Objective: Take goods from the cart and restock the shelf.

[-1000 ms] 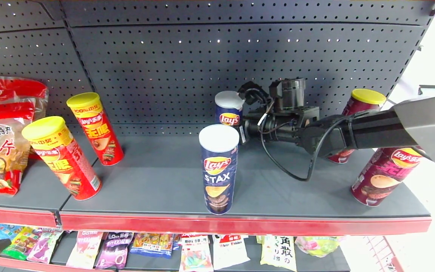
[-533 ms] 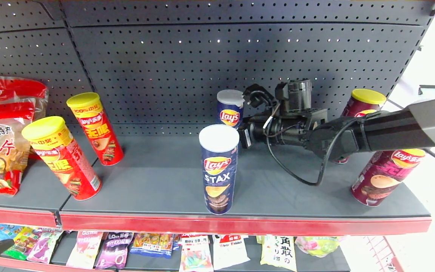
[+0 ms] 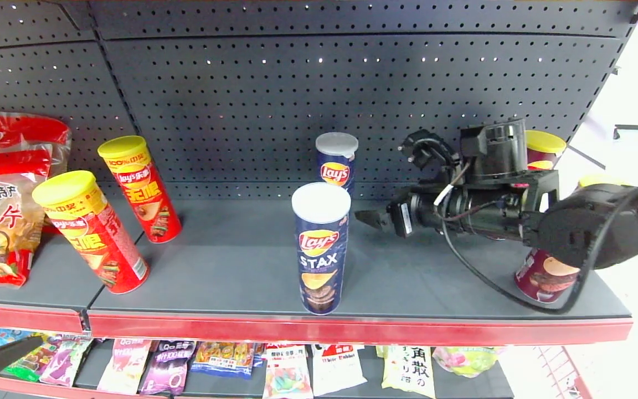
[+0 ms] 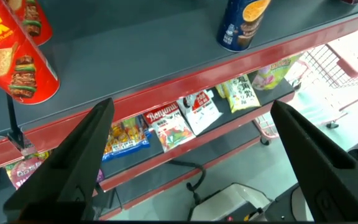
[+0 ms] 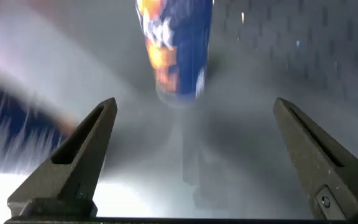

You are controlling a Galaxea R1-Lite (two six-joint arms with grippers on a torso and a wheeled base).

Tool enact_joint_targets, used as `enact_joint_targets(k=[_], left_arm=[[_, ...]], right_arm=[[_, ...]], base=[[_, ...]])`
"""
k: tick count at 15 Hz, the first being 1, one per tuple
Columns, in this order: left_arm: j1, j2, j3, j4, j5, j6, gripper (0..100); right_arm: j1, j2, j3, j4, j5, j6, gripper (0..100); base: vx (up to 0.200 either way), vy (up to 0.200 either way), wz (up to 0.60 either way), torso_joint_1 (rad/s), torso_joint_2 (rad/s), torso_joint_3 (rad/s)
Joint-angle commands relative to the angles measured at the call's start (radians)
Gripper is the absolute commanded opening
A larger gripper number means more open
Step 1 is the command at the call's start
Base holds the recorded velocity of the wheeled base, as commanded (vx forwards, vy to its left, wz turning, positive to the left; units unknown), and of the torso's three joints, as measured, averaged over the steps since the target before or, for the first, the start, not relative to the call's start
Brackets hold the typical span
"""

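Hovering right of centre in the head view, just above the shelf deck [image 3: 230, 266]: right gripper [image 3: 371, 219], jaws spread wide, empty, apart from the rear blue chip can [image 3: 336, 160]. Judged placed deep, against the pegboard [image 3: 252, 111], to line up behind the front blue chip can [image 3: 320, 249]. Standing free at centre frame, long axis vertical, white lid up, logo facing outward. Left gripper [image 4: 191, 107] likewise gaping, holding nothing, before the red shelf edge [image 4: 185, 84].

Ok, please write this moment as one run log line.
right gripper: open, empty, apart from rear blue can | rear blue can: upright, at shelf back | left gripper: open, empty
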Motion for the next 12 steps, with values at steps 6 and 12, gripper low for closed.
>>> enact_joint_targets(k=[6, 12], left_arm=[[0.0, 0.263, -0.061, -0.046, 0.004, 0.041, 100], [0.0, 0.426, -0.063, -0.091, 0.012, 0.035, 100]], right_arm=[[0.052, -0.559, 0.535, -0.005, -0.023, 0.018, 100], [0.075, -1.157, 0.89, 0.027, -0.057, 0.021, 100]], base=[[0.0, 0.0, 0.0, 0.0, 0.0, 0.0], [0.0, 0.0, 0.0, 0.0, 0.0, 0.0]])
